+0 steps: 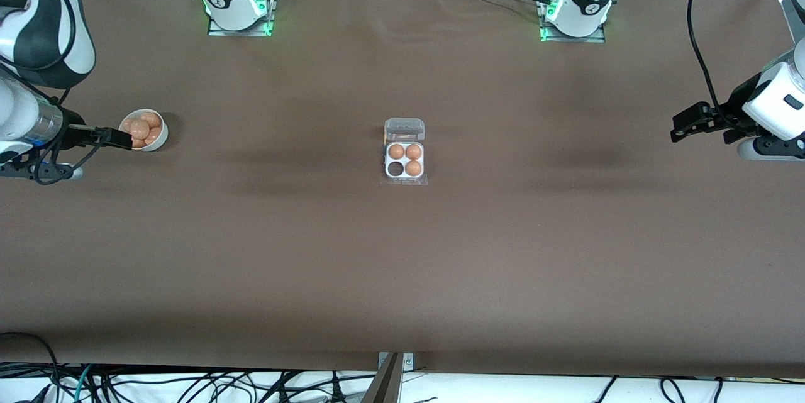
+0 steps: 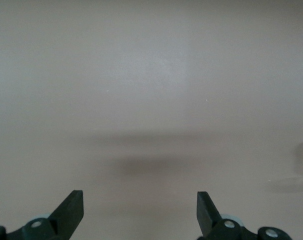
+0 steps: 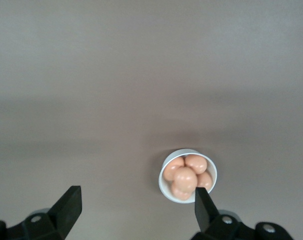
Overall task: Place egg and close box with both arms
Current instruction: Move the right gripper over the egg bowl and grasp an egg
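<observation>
The four-cell egg carton [image 1: 404, 151] sits mid-table, lid open, three eggs [image 1: 406, 158] inside. The right gripper [image 1: 119, 139] hovers, fingers wide, beside a white bowl [image 1: 158, 139] of eggs. The left gripper [image 1: 682, 123] waits wide open.

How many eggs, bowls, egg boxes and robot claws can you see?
carton eggs: 3, one cell empty
bowl eggs: 5 showing, more may hide below
white bowl: 1
egg carton: 1, lid open
claws: 2, both open; left claw over bare table, right claw beside the bowl
Total: 12
</observation>
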### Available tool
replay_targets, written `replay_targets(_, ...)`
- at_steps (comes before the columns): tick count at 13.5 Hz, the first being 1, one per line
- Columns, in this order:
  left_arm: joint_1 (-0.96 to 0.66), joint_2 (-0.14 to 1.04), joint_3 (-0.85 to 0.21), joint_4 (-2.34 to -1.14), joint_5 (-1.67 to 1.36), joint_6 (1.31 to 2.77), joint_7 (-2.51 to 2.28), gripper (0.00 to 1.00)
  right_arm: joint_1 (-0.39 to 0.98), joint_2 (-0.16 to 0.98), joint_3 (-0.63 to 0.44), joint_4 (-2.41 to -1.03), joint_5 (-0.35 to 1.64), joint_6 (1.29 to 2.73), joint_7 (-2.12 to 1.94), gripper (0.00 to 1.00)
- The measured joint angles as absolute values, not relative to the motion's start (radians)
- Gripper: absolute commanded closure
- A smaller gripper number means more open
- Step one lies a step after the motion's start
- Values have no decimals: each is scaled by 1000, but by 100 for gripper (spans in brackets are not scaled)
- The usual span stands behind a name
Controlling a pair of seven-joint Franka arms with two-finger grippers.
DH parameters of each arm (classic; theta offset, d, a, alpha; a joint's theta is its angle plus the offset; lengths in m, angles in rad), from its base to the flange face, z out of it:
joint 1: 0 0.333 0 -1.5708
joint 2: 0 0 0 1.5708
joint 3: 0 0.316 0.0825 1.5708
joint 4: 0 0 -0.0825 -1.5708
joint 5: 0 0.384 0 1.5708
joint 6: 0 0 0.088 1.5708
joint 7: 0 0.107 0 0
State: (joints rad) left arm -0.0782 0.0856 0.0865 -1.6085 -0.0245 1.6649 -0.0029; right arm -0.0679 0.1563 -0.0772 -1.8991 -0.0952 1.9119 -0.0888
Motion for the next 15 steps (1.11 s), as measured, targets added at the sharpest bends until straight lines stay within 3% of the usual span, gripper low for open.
replay_targets(6, -78, 86, 85, -1609, -24, 1665, -3, 0, -72, 94, -224, -2249, -95, 2291, -347, 0)
replay_targets(11, -78, 86, 86, -1608, -24, 1665, -7, 0, -71, 95, -236, -2404, -95, 2464, -440, 0)
replay_targets(15, -78, 86, 87, -1609, -24, 1665, -8, 0, -71, 106, -242, -2438, -95, 2498, -491, 0)
